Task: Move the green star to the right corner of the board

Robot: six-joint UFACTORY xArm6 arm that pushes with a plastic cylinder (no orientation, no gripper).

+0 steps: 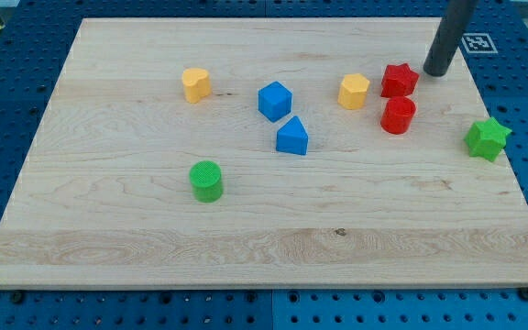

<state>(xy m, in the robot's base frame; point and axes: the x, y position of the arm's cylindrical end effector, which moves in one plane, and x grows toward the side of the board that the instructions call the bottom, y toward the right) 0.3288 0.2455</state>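
The green star lies near the board's right edge, about halfway down the view. My tip rests on the board near the top right, just right of the red star and up and to the left of the green star, apart from it. The dark rod runs up out of the view's top.
A red cylinder sits just below the red star. A yellow block lies left of them. A blue cube and blue triangle sit mid-board. A yellow block and green cylinder lie left. The wooden board rests on blue pegboard.
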